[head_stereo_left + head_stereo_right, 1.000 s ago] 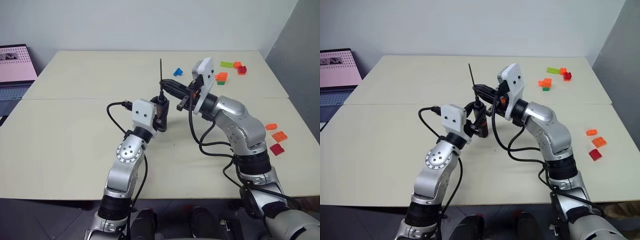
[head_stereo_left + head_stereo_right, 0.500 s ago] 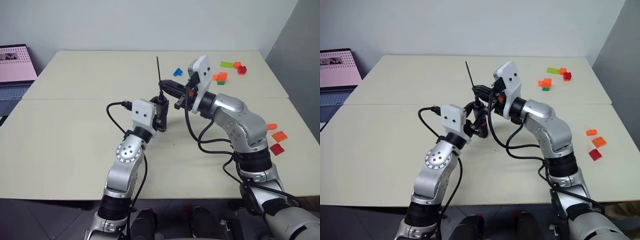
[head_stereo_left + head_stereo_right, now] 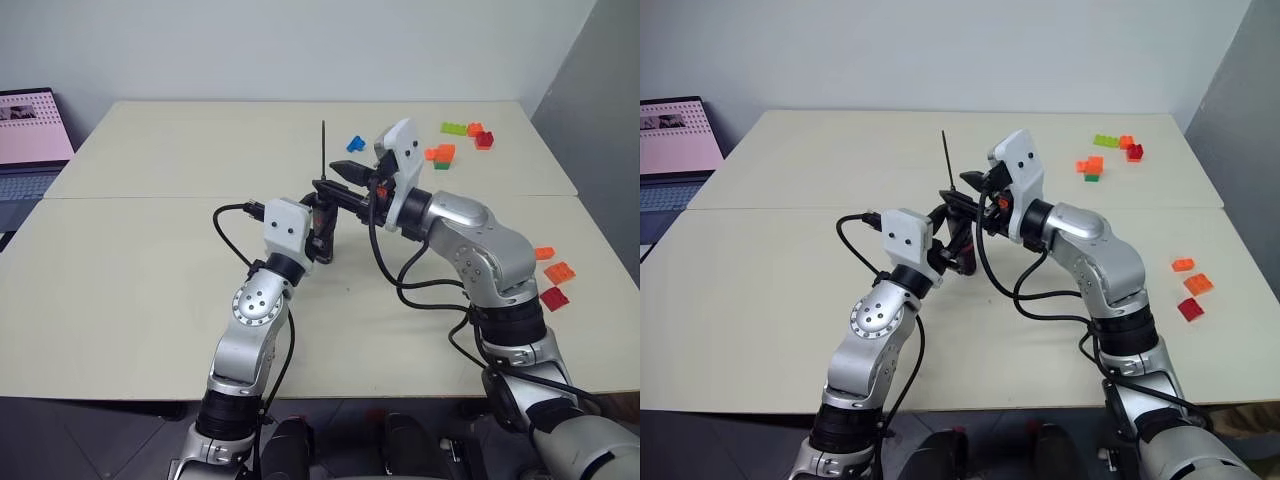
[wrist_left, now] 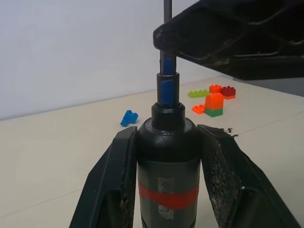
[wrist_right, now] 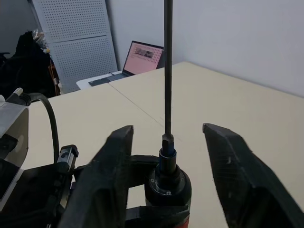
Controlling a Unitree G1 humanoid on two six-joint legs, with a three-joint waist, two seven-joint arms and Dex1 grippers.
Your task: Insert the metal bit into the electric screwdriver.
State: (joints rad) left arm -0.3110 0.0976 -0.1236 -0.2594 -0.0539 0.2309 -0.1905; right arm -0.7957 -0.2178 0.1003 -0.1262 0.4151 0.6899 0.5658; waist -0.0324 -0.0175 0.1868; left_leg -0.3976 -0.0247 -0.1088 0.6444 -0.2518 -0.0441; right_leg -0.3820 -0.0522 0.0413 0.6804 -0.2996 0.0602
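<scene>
My left gripper (image 4: 167,130) is shut on the electric screwdriver (image 4: 167,156), a dark body with a red band held upright over the middle of the table. The metal bit (image 5: 167,71) stands straight up out of the screwdriver's blue tip (image 4: 166,90). It is also a thin dark rod in the left eye view (image 3: 322,150). My right gripper (image 3: 338,182) is open at the level of the tip. Its two black fingers (image 5: 114,161) stand apart on either side of the bit without touching it.
A blue brick (image 3: 356,144) lies just behind the grippers. Orange and green bricks (image 3: 441,154) and a further group (image 3: 470,130) lie at the far right. More bricks (image 3: 553,275) lie near the table's right edge. A laptop (image 3: 30,140) stands off the table's left.
My right gripper has opened and let go of the metal bit. The bit, tilted before, now stands straight in the screwdriver. The left gripper has kept still.
</scene>
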